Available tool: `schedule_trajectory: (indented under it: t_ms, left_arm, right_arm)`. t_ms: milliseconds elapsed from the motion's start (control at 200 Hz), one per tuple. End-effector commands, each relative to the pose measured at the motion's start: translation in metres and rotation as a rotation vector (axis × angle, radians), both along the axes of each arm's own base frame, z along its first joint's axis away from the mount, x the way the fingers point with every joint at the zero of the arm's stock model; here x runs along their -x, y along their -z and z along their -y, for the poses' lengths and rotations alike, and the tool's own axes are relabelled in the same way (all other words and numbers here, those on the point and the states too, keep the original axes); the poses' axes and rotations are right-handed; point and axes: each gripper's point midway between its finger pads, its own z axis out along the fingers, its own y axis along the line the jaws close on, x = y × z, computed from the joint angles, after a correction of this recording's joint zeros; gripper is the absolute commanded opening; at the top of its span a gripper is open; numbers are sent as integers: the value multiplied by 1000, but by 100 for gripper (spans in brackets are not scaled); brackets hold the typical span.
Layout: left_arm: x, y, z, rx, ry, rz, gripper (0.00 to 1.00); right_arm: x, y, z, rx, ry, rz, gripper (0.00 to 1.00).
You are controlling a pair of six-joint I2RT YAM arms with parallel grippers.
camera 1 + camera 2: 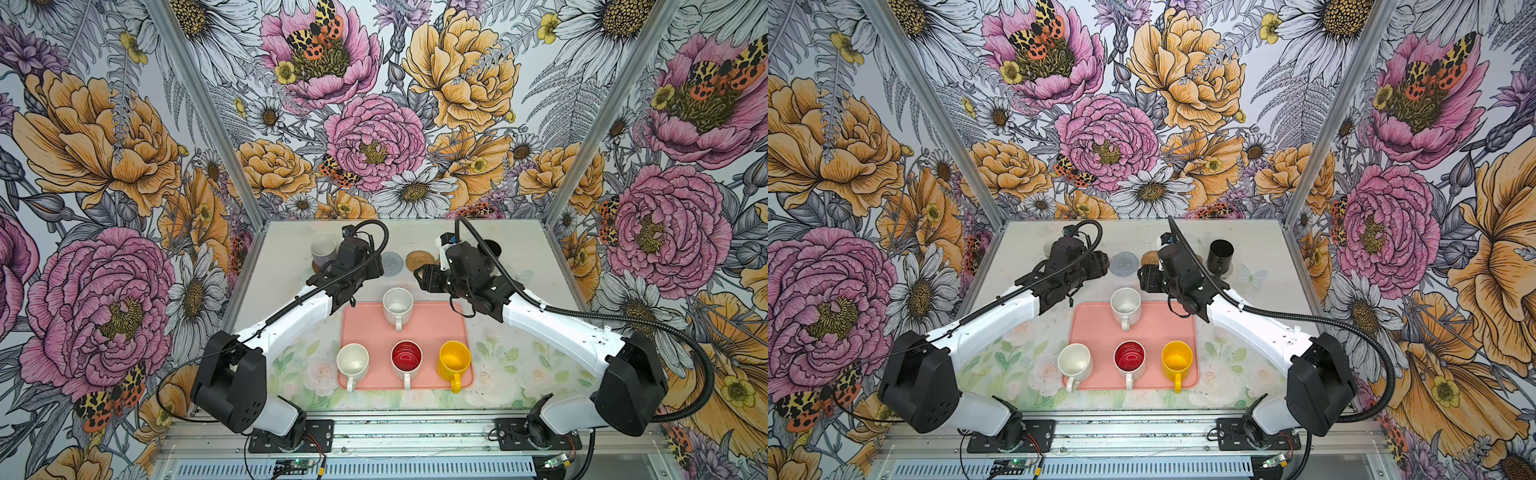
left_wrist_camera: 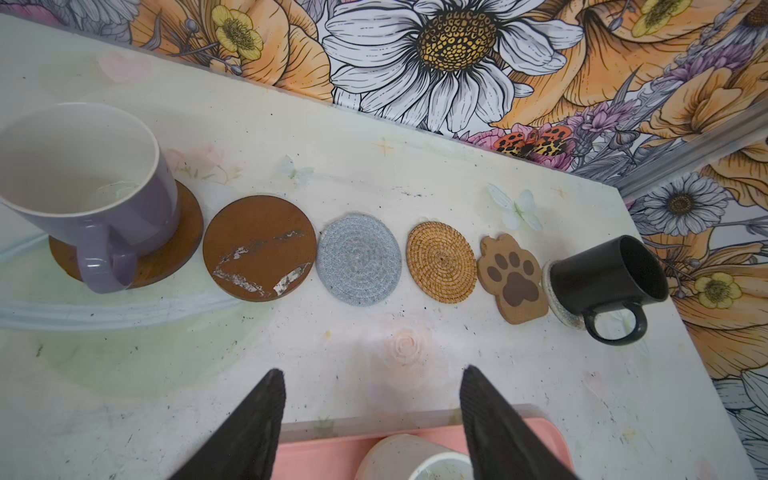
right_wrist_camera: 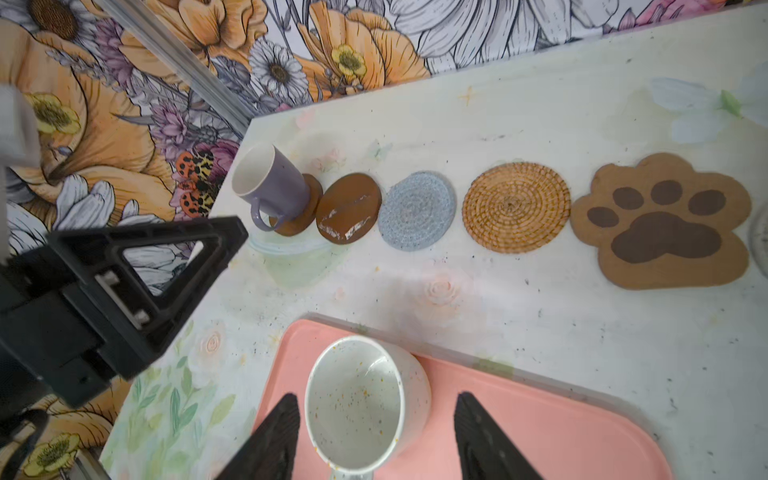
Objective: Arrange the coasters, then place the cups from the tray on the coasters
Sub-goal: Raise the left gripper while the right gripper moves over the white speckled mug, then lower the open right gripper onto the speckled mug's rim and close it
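Six coasters lie in a row along the far side: a brown disc (image 2: 187, 220) under the lavender cup (image 2: 83, 195), a bare brown disc (image 2: 259, 245), a grey-blue woven round (image 2: 358, 259), a tan rattan round (image 2: 441, 268), a paw shape (image 2: 513, 282), and a whitish woven round (image 2: 557, 301) under the black cup (image 2: 602, 278). The pink tray (image 1: 432, 332) holds the speckled cup (image 3: 357, 399), a plain white cup (image 1: 352, 361), a red-inside cup (image 1: 406, 357) and a yellow cup (image 1: 454, 358). My left gripper (image 2: 372, 374) hangs open and empty by the tray's far edge. My right gripper (image 3: 377, 397) is open, its fingers still short of the speckled cup.
Floral walls with metal corner posts (image 1: 199, 104) close in the table at the back and both sides. My left gripper's body (image 3: 124, 270) sits close beside the right one, near the tray's far left corner. Bare table (image 2: 415, 332) separates the coaster row from the tray.
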Motion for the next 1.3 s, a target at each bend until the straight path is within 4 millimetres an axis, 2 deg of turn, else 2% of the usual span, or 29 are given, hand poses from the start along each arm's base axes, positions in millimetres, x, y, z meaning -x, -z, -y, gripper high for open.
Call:
schedule_trajectory:
  t_ms: [0,130,155,240,300,550,761,816,991,1296]
  left_arm:
    - [2,-16,-8,-9,-28,69,77]
    - [8,-20,-17,-26,-49,92,80]
    - [10,-20,-18,-29,-47,94,81]
    - [12,-20,-22,-38,-50,102,85]
    - [13,-19,-22,-42,-47,101,88]
    - [13,-20,-26,-45,-46,104,89]
    - [15,-22,-29,-32,-39,120,89]
    - [16,-23,-30,-24,-33,129,94]
    - [19,-27,-34,9,-24,154,98]
    - [21,-25,-40,29,-17,147,99]
  right_arm:
    - [22,16,3,118,-33,-36,64]
    - [38,32,-6,143,-64,-68,66]
    - [48,34,-16,144,-95,-74,66]
    - [55,40,-24,148,-118,-94,66]
    - [59,44,-27,149,-125,-107,66]
    - [73,66,-29,165,-104,-173,67]
    - [76,83,-43,179,-114,-220,67]
    - [77,85,-49,179,-125,-230,67]
    - [77,93,-62,183,-149,-254,68]
    - [73,105,-71,201,-141,-272,69]
